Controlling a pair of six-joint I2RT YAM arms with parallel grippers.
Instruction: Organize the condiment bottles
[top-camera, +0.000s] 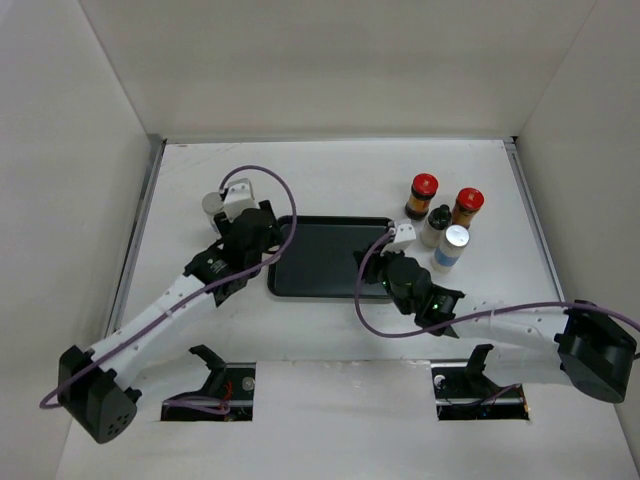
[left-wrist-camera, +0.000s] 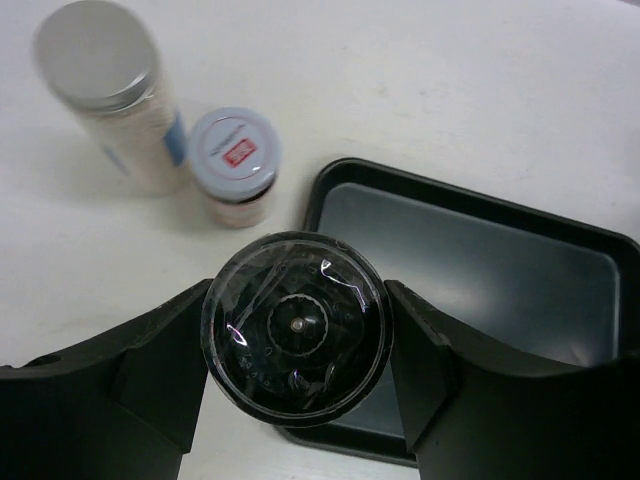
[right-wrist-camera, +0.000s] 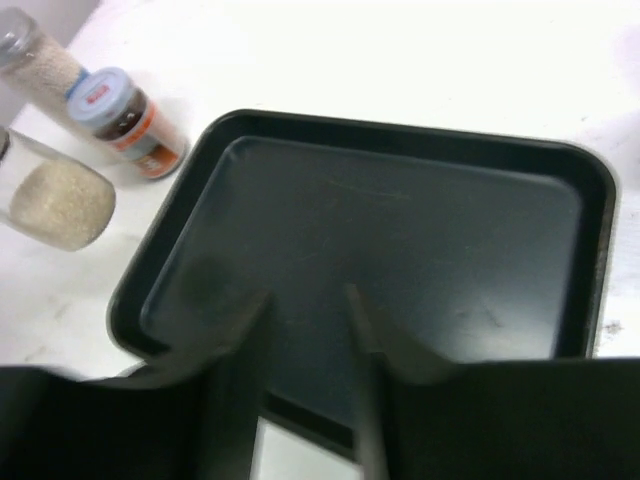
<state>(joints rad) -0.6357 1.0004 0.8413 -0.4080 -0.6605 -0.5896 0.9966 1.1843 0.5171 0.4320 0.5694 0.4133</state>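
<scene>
Four condiment bottles (top-camera: 438, 225) stand at 2 o'clock of the black tray (top-camera: 320, 268), two more bottles (left-wrist-camera: 233, 155) at 10, L claw (left-wrist-camera: 297, 345) clamped on a clear-lidded jar (left-wrist-camera: 295, 300) by its 9 o'clock rim, R claw (right-wrist-camera: 305, 340) narrowly apart, empty, over tray.

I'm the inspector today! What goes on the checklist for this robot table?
Surface: white table.
Job's things: two red-capped bottles, a black-capped bottle and a silver-capped bottle stand right of the black tray; a silver-lidded bottle and a red-labelled jar stand beside its corner; a clear-topped jar is in the left tool.
Clutter: nothing seen; the tray holds nothing.
Tools: left tool shut on that jar; right tool slightly open, empty, over the tray.
Cables: purple cables loop along both arms.
Surroundings: white walls.
</scene>
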